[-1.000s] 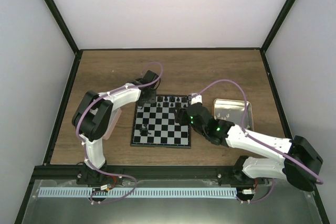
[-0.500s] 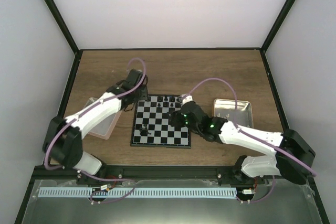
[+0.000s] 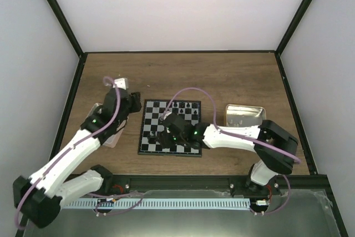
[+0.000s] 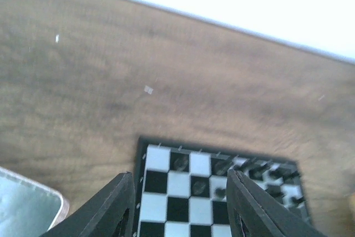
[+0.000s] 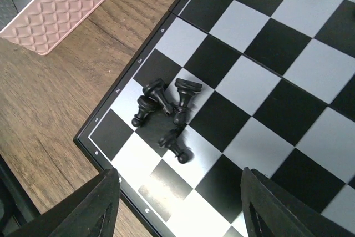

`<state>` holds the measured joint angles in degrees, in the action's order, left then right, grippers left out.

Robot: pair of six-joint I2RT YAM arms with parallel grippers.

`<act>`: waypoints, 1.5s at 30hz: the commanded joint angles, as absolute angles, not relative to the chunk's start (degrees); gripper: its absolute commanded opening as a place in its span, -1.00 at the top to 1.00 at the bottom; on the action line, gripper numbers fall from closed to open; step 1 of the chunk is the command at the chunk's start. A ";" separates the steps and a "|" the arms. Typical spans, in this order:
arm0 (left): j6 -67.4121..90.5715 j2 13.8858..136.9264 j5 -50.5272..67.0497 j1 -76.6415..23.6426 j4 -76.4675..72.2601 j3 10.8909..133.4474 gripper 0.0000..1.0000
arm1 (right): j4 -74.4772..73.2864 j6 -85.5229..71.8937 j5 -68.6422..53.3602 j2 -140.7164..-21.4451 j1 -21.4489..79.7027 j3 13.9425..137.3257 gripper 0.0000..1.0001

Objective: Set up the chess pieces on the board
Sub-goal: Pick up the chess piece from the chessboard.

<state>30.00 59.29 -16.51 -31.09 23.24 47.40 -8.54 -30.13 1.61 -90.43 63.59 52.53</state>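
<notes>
The board (image 3: 158, 116) is lying in the middle of the wooden surface (image 3: 222, 76). The right pincer (image 5: 180, 173) is hovering over the board's 7 o'clock corner, fingers spread and gripping nothing. Just below it four black pieces (image 5: 166, 116) are lying toppled together. Other black figures (image 3: 184, 105) are standing along the board's 12 o'clock edge. The left pincer (image 4: 178, 177) is hanging released and empty off the 10 o'clock corner, above the wood. A pink tray (image 5: 66, 4) is sitting at the board's 9 o'clock and a metal tray (image 3: 244, 117) at its 3 o'clock.
</notes>
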 commanded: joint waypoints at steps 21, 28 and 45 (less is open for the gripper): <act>18.55 34.63 -24.36 -30.83 14.94 44.39 -0.25 | -23.52 -45.08 12.18 -107.06 64.34 73.38 0.18; 18.56 35.16 -23.92 -30.85 15.16 44.20 -0.26 | -20.60 -40.98 7.08 -108.93 64.34 74.59 0.14; 18.46 35.91 -24.00 -30.80 15.47 44.05 -0.27 | -26.09 -41.25 9.98 -114.44 64.34 79.23 0.30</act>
